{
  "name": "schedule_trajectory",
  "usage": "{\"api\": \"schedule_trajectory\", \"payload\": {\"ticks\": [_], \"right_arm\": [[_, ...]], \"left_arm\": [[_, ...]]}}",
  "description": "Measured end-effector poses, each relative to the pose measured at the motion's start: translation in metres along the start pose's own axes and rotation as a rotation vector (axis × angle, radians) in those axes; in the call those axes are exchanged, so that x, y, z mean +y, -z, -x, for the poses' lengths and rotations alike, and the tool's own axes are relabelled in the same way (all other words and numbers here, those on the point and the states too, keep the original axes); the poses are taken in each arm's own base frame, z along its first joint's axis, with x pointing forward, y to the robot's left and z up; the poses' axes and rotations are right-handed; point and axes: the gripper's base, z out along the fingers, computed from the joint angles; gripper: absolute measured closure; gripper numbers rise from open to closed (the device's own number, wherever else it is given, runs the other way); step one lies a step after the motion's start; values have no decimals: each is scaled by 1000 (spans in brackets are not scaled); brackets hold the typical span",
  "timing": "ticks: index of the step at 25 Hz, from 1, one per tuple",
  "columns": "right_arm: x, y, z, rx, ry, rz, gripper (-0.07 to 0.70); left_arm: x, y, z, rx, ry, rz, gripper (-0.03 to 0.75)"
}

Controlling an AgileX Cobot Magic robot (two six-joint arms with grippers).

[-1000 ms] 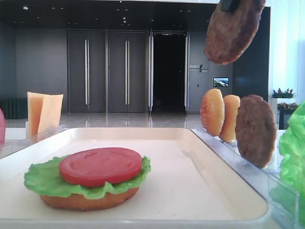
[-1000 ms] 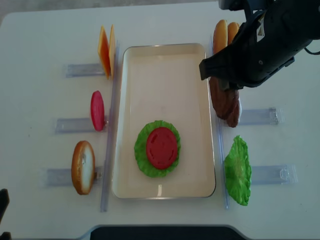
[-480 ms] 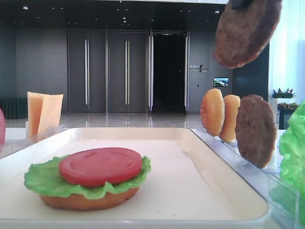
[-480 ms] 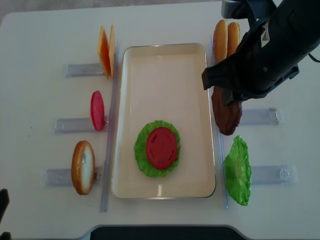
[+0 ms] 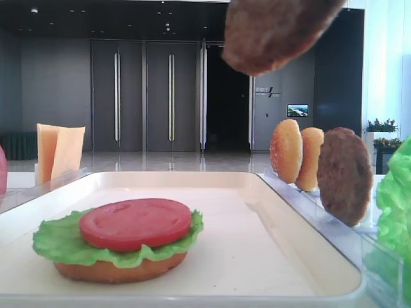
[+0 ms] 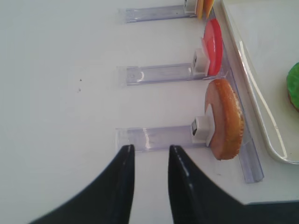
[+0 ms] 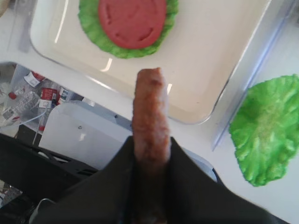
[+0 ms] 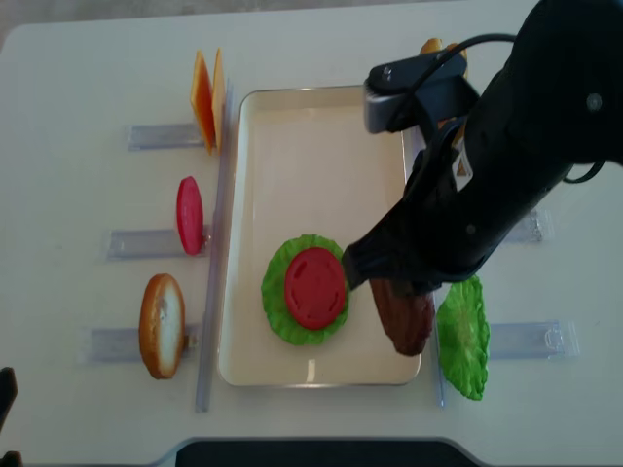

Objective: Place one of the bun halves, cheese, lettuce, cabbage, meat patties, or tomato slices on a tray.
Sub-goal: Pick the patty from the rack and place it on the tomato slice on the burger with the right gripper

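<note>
Brown and grainy, the meat patty point(image 7: 150, 116) you are carrying hangs edge-on between the pressed-together fingers of your right gripper point(image 7: 150, 154), which pinch it firmly at one end. From above, your right arm point(image 8: 506, 165) reaches in from the right side and slants down across the tray's right edge, so the patty sits above the tray point(image 8: 292, 126) at its near right corner, just right of the stack and left of the loose lettuce leaf point(image 8: 463, 336) standing in its clear rack. In the low front view the patty floats high near the top of the frame, well clear of the tray floor.

On the tray lies the stack: a flat bun bottom point(image 5: 122, 268), a lettuce leaf point(image 5: 58, 242) on it and a tomato slice point(image 5: 135, 222) on top.

Along the right side two bun halves point(image 5: 286, 151) and a second patty point(image 5: 345, 174) stand upright in a rack (the arm covers most of them from above). On the left, the cheese slices point(image 8: 206, 97), a spare tomato slice point(image 8: 189, 215) and a bun half point(image 8: 162, 325) each stand on edge in their racks.

Your left gripper point(image 6: 150, 156) hovers over bare table just beside the bun half's rack point(image 6: 156, 138), its dark fingers parted by a narrow gap and holding nothing.
</note>
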Motion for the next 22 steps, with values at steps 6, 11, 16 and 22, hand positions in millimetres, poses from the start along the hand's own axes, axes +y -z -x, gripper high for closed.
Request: {"api": "schedule_trajectory", "payload": {"ticks": [6, 11, 16, 22], "right_arm": [[36, -5, -18, -7, 93, 48, 503], [45, -6, -21, -24, 113, 91, 503], [55, -4, -18, -60, 169, 194, 503], [71, -20, -11, -48, 241, 325, 503]], "left_arm": [[0, 0, 0, 0, 0, 0, 534], [0, 0, 0, 0, 0, 0, 534], [0, 0, 0, 0, 0, 0, 537], [0, 0, 0, 0, 0, 0, 543]]}}
